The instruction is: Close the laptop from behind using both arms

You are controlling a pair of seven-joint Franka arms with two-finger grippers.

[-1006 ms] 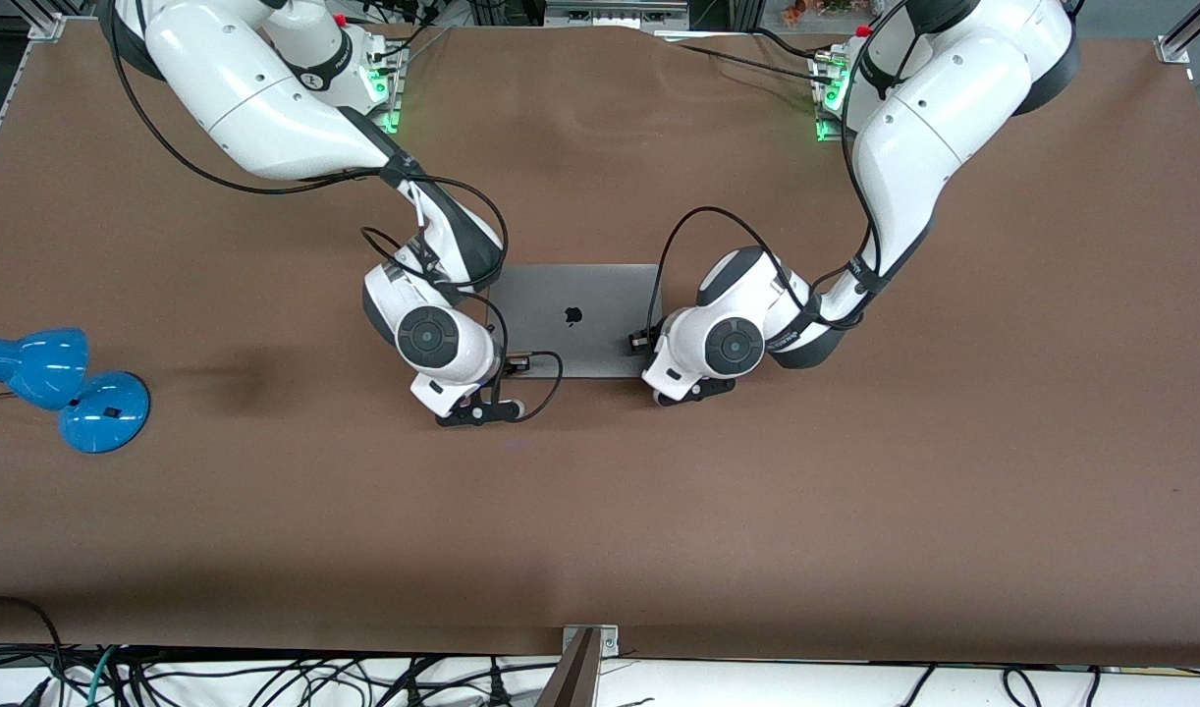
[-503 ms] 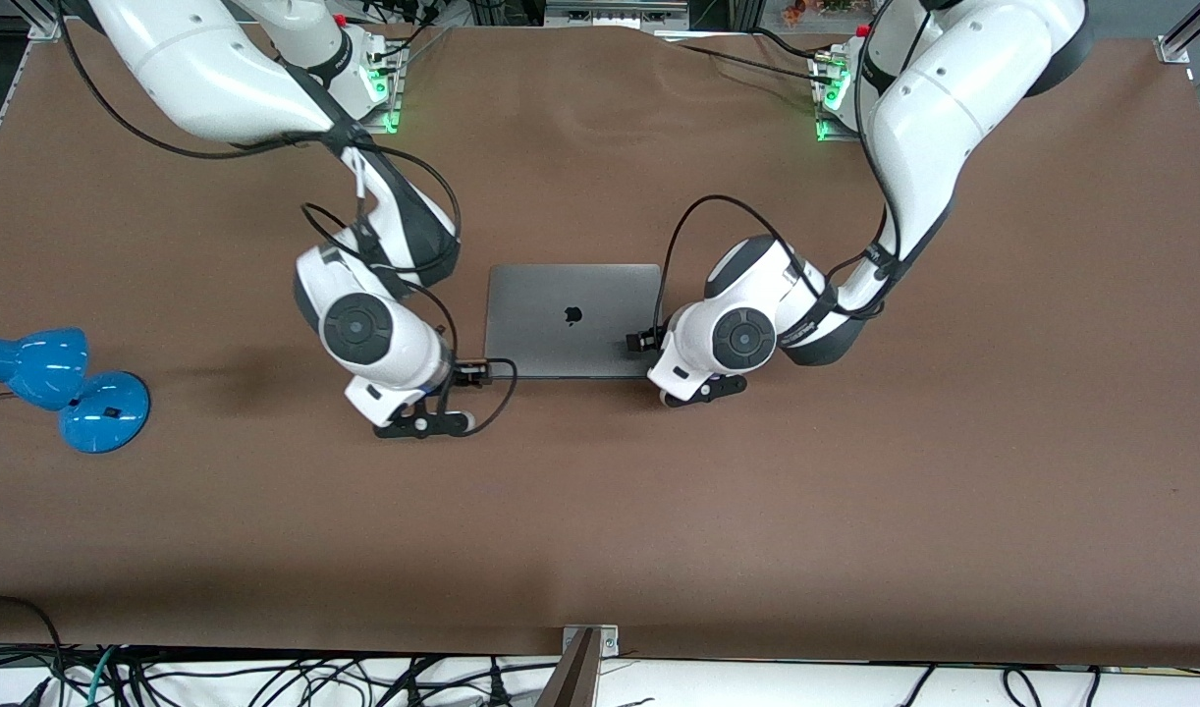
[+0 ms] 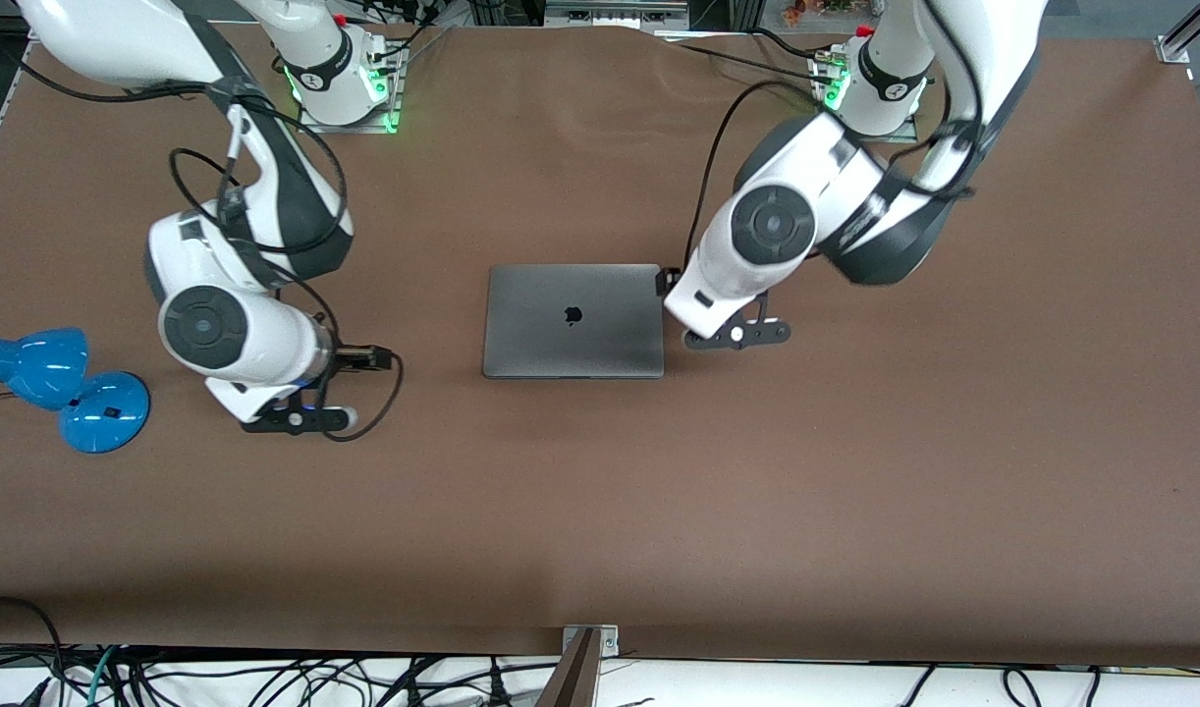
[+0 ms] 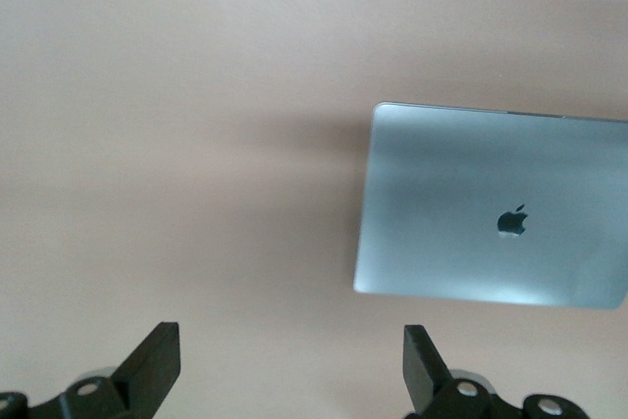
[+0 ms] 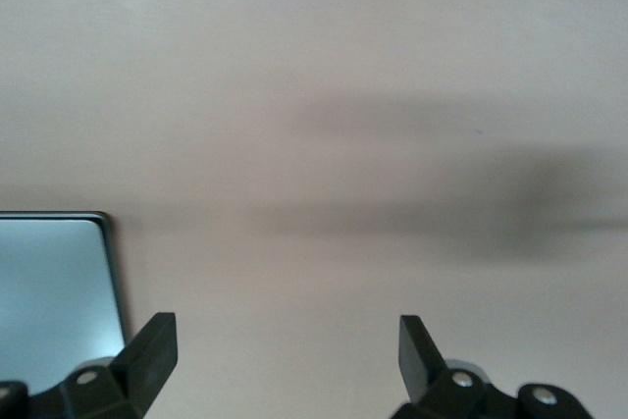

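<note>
The laptop lies closed and flat on the brown table, grey lid up with the dark apple logo showing. It also shows in the left wrist view, and one corner of it in the right wrist view. My left gripper is open and empty, up in the air over bare table beside the laptop's edge toward the left arm's end; its hand shows in the front view. My right gripper is open and empty over bare table, well clear of the laptop toward the right arm's end; its hand shows there.
A blue desk lamp lies at the right arm's end of the table, close to the right hand. Both arm bases with green lights stand along the table's edge farthest from the front camera. Cables hang below the near edge.
Both hands have left the laptop's lid. The right arm swung away toward the blue lamp; the left arm rose and drew back toward its base. The laptop has not moved.
</note>
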